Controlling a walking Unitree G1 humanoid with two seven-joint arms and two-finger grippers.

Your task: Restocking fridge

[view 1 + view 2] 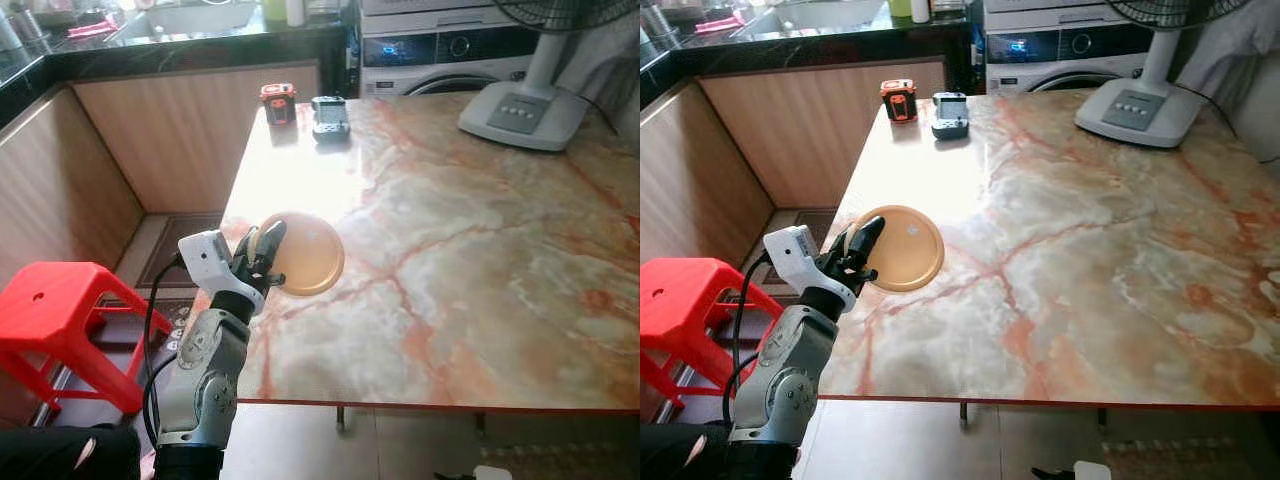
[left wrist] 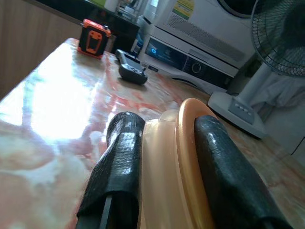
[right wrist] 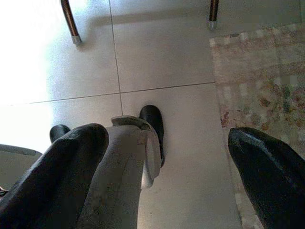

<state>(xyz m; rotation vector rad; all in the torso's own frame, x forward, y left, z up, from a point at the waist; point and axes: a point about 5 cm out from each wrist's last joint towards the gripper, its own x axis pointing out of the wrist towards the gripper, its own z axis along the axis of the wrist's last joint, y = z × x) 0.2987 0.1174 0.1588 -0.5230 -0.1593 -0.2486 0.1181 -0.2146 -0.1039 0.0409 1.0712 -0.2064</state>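
A round orange plastic plate (image 1: 310, 255) is held above the left edge of the marble table (image 1: 480, 270). My left gripper (image 1: 266, 240) reaches in from the table's left side and is shut on the plate's near rim. In the left wrist view the plate's rim (image 2: 183, 157) sits clamped between the two black fingers (image 2: 119, 162). My right gripper (image 3: 167, 138) hangs open, pointing down at the tiled floor beside my own foot (image 3: 153, 129).
An orange device (image 1: 278, 103) and a dark charger (image 1: 330, 117) sit at the table's far left corner. A fan base (image 1: 522, 112) stands at the far right. A red stool (image 1: 60, 315) is left of my arm. Wood cabinets (image 1: 185, 135) and a washing machine (image 1: 440, 50) lie beyond.
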